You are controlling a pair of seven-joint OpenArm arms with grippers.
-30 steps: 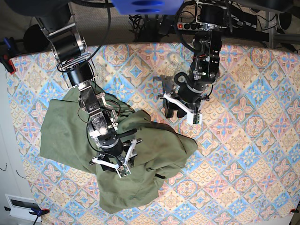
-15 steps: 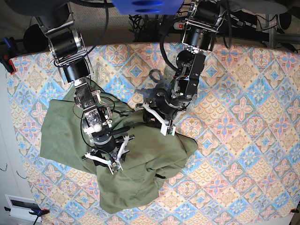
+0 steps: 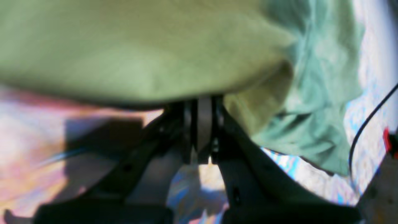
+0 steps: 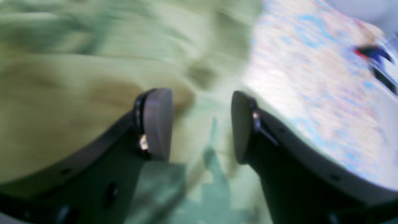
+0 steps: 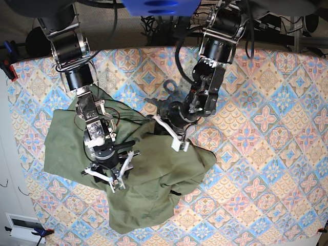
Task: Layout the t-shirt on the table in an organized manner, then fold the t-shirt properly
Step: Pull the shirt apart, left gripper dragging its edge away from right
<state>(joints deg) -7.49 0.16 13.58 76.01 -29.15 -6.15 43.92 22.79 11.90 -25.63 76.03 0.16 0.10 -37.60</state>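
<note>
While the t-shirt [image 5: 133,174] lies crumpled on the table [image 5: 266,154], we see our left gripper [image 5: 177,142] pinched at its upper edge, our right gripper [image 5: 108,180] spread empty over its middle.

bare table [image 5: 266,154] right of the crumpled t-shirt [image 5: 154,179].

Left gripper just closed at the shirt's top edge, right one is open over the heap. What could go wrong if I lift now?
1. The left gripper looks shut at the very edge of the t-shirt; it may hold little or no cloth and slip.
2. The t-shirt is bunched, so lifting may drag several layers.
3. The right gripper hangs open over the heap and could snag folds.
</note>
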